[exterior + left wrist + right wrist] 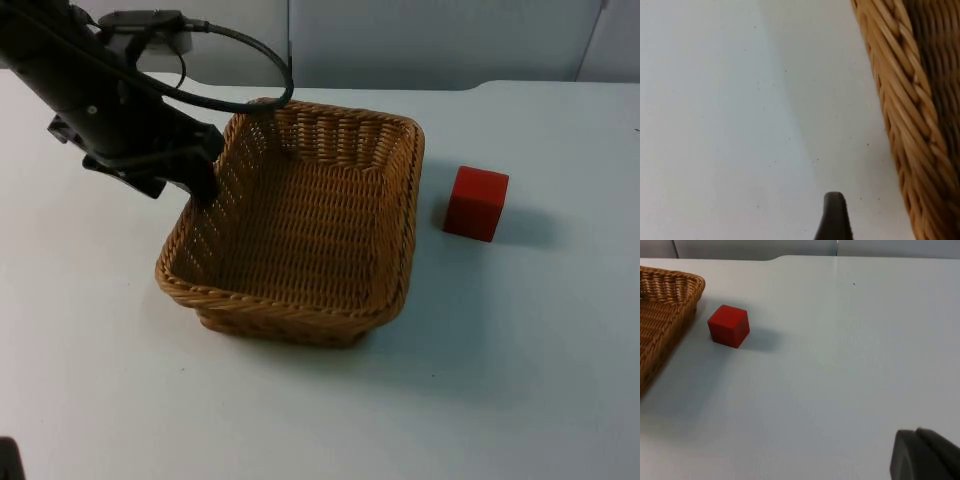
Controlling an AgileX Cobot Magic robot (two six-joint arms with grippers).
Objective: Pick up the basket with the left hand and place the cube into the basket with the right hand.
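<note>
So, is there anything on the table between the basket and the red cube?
No. Between the basket and the red cube is only bare white table; the right wrist view shows the same gap.

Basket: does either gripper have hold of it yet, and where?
Not yet. The left gripper is at the basket's left rim, still part open. The red cube lies unheld on the table.

We see bare white table top (540,360) all round the small red cube (476,203). Only the woven wicker basket (300,230) stands near, beside it.
</note>
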